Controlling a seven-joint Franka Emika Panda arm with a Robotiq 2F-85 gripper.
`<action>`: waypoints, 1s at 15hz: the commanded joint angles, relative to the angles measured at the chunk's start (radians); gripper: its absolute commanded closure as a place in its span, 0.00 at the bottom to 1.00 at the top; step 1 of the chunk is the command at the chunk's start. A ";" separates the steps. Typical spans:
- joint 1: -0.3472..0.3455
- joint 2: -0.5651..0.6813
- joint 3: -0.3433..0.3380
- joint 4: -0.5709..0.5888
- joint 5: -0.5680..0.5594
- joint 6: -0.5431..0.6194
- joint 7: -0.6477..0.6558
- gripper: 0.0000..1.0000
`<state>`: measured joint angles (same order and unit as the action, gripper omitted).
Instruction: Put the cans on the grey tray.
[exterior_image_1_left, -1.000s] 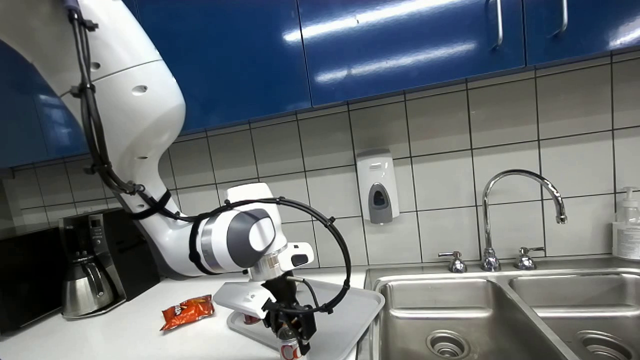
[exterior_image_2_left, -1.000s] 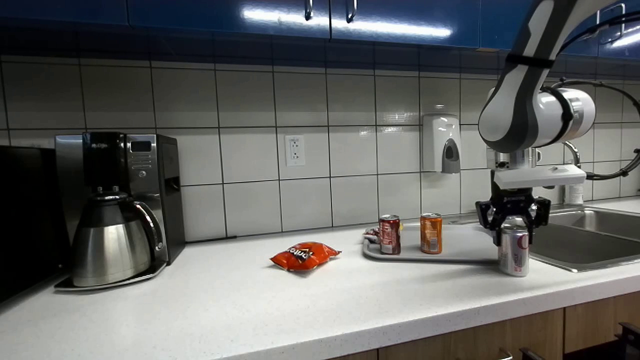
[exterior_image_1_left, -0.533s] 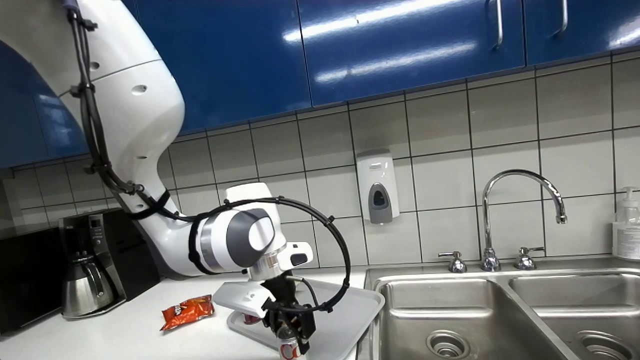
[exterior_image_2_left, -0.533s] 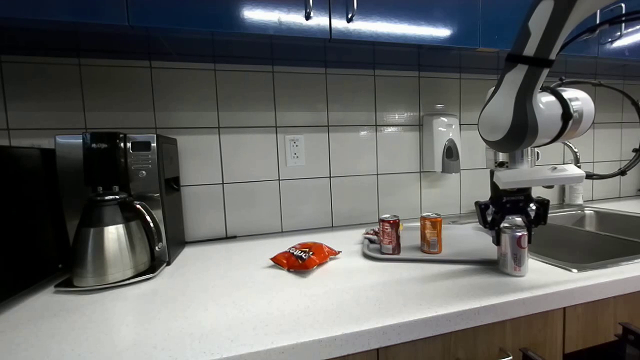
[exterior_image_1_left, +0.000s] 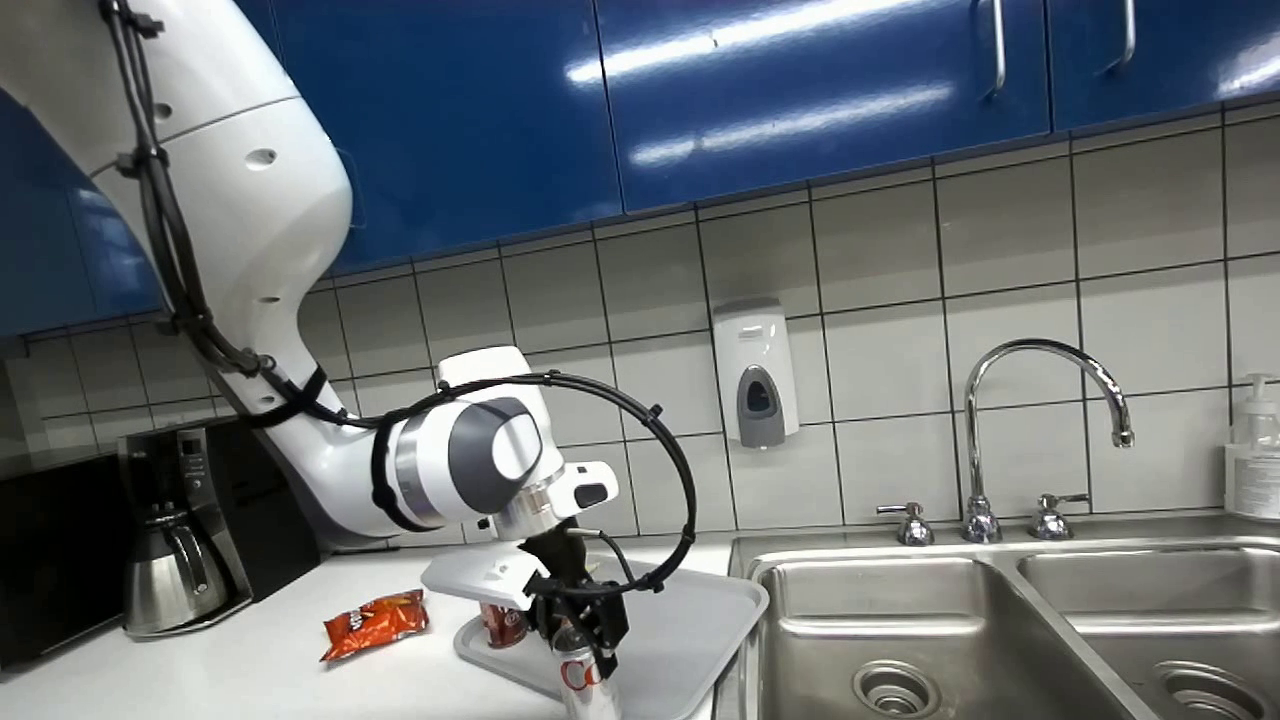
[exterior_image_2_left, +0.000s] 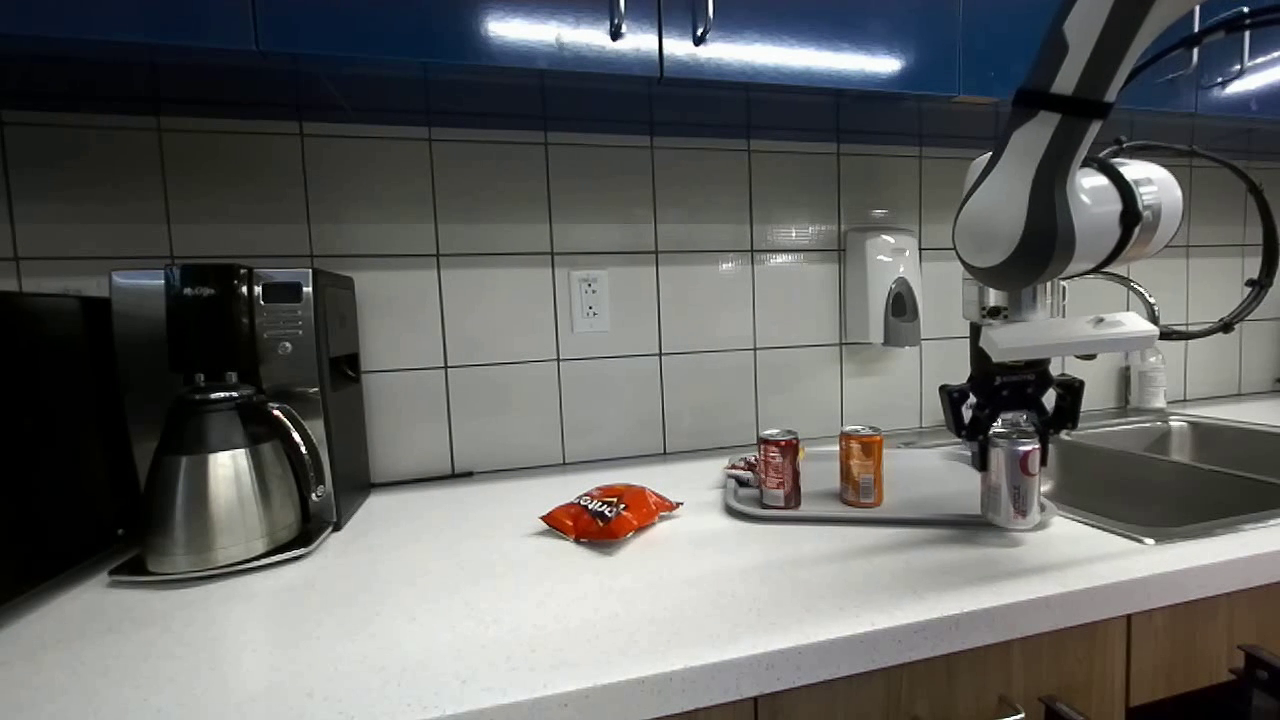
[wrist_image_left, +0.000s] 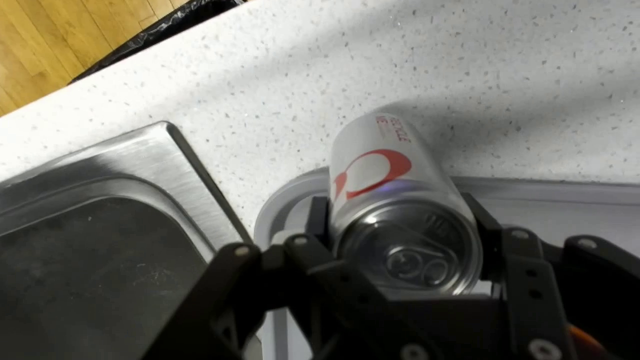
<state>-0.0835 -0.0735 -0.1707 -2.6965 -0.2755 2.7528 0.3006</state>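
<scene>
The silver-white can hangs upright in my gripper, looking slightly raised over the near edge of the grey tray. In the wrist view both fingers of the gripper press on the sides of the silver can, near its top. Standing on the tray in an exterior view are the dark red can and the orange can. The arm partly covers the red can in an exterior view, where the orange one is hidden.
A steel double sink with a tall faucet adjoins the tray. An orange-red snack packet lies on the counter, and a small wrapped item is behind the red can. A coffee maker stands farther along.
Over the last half second my gripper has risen a little and shifted toward the tray, taking the silver can with it. The red and orange cans have stayed put.
</scene>
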 joint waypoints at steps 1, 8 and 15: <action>-0.037 -0.043 0.037 0.014 -0.026 -0.009 0.009 0.61; -0.044 0.010 0.044 0.088 -0.020 -0.003 0.009 0.61; -0.031 0.118 0.027 0.187 0.005 0.004 -0.011 0.61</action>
<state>-0.0987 -0.0114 -0.1520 -2.5730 -0.2751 2.7531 0.3006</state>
